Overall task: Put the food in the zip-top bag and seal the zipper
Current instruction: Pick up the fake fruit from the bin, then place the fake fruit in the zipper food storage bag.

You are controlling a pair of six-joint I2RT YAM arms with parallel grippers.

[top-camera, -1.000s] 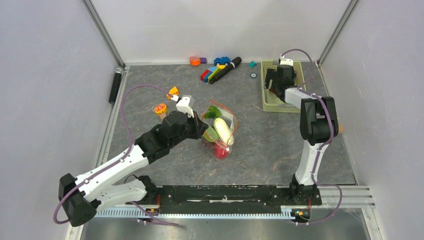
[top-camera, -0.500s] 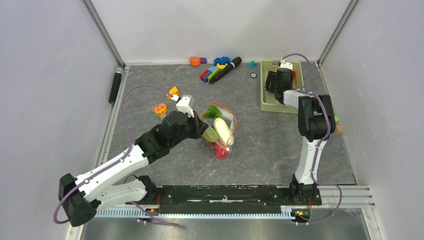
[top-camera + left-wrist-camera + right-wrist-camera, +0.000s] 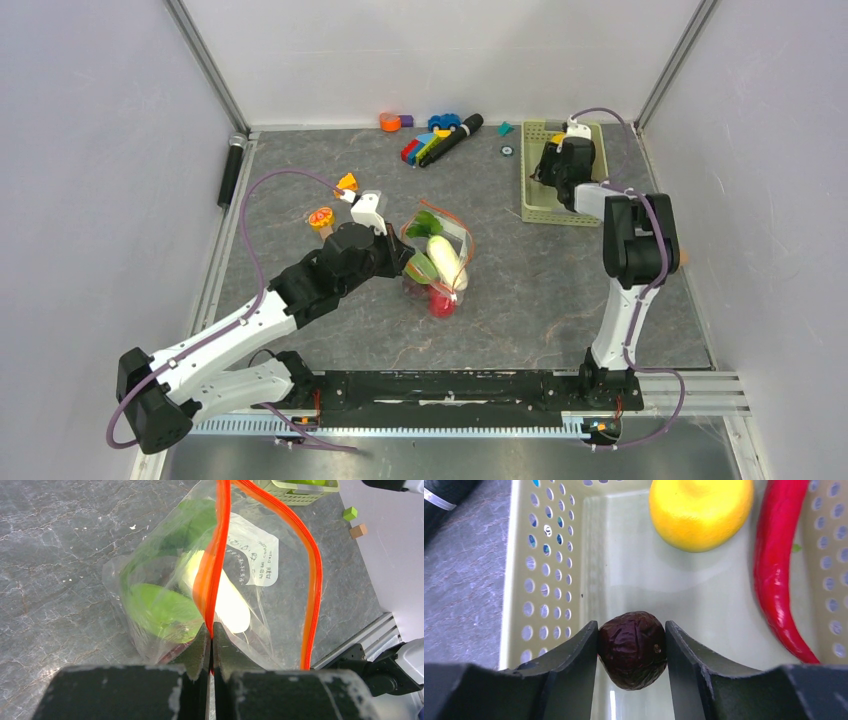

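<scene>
Seemingly light, hard and slippery, the dark fruit is clasped mid-body by the right gripper, left gripper pinching the zipper.

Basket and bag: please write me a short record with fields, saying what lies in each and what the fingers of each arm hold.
bag: clear zip-top bag, mouth open
in bag: white radish, green pieces
left fingers: shut on the zipper strip
basket: pale green basket, far right of table
in basket: yellow fruit, red chili, dark wrinkled fruit
right fingers: pressed on both sides of the dark wrinkled fruit
</scene>
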